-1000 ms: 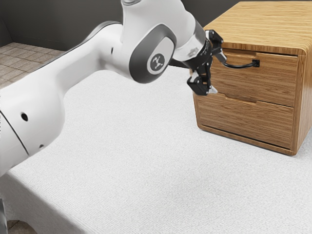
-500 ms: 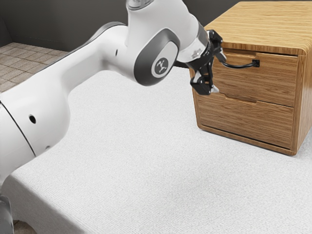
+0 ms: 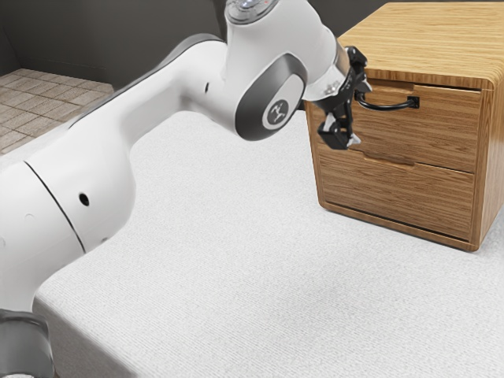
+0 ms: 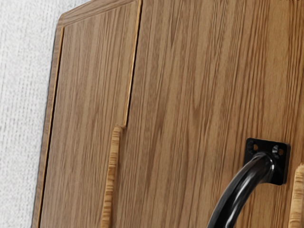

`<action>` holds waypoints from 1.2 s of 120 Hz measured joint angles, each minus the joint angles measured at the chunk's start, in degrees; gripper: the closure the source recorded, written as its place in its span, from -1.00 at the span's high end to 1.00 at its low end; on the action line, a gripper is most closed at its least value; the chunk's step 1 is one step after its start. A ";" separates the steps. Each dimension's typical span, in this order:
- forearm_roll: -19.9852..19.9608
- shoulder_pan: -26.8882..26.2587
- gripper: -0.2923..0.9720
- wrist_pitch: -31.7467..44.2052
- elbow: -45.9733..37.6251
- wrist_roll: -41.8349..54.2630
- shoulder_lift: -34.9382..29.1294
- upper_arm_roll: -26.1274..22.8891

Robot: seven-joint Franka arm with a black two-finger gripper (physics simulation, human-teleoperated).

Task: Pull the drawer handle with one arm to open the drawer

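The drawer (image 3: 429,134) is the top one of two in a wooden cabinet (image 3: 425,35). It is seen shut: its front sits flat with the cabinet's face, and no gap is shown around it. The cabinet is set on a white table (image 3: 236,276), at the exterior view's right. A black handle (image 3: 391,105) is fixed across the upper part of the drawer front. In the wrist view the handle (image 4: 240,192) is seen close up, curving out from its black plate (image 4: 267,159) on the wood.

The gripper (image 3: 356,110) is held at the end of the handle nearer the arm. Its fingers are spread wide, one above the handle's end and one below it, so nothing is gripped. Whether a finger is touching the handle cannot be told.

So the reach to the handle looks nearly done. The rest is left to do. The fingers are to be closed on the handle, and then the drawer is to be pulled out toward the arm. Going by how the drawer lies, no pulling can be counted as done.
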 joint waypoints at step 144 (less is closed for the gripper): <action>-3.62 -0.47 0.54 0.00 -13.49 -2.38 -7.14 -2.13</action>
